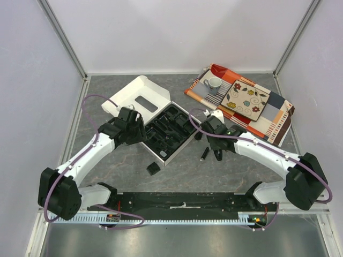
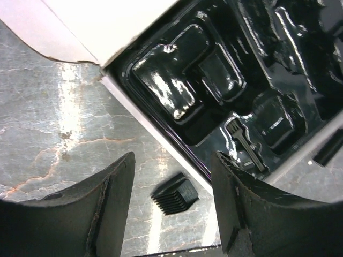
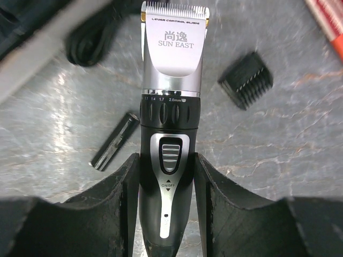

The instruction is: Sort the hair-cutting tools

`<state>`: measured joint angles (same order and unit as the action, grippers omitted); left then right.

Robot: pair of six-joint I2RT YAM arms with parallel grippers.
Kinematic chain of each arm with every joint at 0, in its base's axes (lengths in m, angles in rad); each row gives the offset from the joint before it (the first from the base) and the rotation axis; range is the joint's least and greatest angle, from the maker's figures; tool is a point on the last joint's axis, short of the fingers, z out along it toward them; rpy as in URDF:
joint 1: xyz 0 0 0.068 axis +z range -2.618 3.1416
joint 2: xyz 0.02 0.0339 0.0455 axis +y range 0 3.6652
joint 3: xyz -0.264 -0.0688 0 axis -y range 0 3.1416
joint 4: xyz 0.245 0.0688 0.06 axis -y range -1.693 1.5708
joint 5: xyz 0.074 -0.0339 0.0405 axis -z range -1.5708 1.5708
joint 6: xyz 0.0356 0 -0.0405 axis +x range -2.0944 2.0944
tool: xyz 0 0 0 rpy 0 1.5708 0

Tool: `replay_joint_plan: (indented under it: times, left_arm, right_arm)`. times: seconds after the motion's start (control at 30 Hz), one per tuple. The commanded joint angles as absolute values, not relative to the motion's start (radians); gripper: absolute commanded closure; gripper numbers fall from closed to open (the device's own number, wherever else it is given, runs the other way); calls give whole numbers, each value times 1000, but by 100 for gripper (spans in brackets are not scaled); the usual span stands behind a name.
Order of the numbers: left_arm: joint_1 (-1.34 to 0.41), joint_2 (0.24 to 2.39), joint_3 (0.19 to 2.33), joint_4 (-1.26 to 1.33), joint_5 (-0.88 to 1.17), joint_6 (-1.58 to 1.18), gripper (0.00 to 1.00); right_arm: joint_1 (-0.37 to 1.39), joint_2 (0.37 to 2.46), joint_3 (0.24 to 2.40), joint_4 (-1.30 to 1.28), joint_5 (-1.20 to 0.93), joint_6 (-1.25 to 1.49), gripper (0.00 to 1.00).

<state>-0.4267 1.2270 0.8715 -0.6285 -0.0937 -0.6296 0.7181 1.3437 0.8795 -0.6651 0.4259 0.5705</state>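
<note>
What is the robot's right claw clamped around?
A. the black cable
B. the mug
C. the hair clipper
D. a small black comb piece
C: in the wrist view the right gripper has a finger pressed against each side of the clipper, at its black handle, while the comb and cable lie loose on the table.

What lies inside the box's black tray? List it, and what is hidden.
The black tray shows moulded recesses, those in the left wrist view look bare except one small brush-like black piece. From above, the left gripper covers its left edge, and the rest is too dark to tell.
</note>
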Motion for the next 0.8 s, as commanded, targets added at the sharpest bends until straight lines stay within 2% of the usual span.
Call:
replay_joint_plan:
  times: [0.0,0.37,0.47,0.77]
  left_arm:
    - [-423,1171,919,-604,-5,-563,35]
    - [-423,1025,917,-595,147,-443,33]
    - [-423,988,913,-594,172,-426,32]
    - [-423,916,885,-572,192,-374,19]
  right_arm:
    - [724,1298,1021,-706,483,487,75]
    - [736,1488,1273,-621,220,252,70]
    - [738,1548,1345,-597,189,198,72]
    - [773,1730,1511,-548,72,68,73]
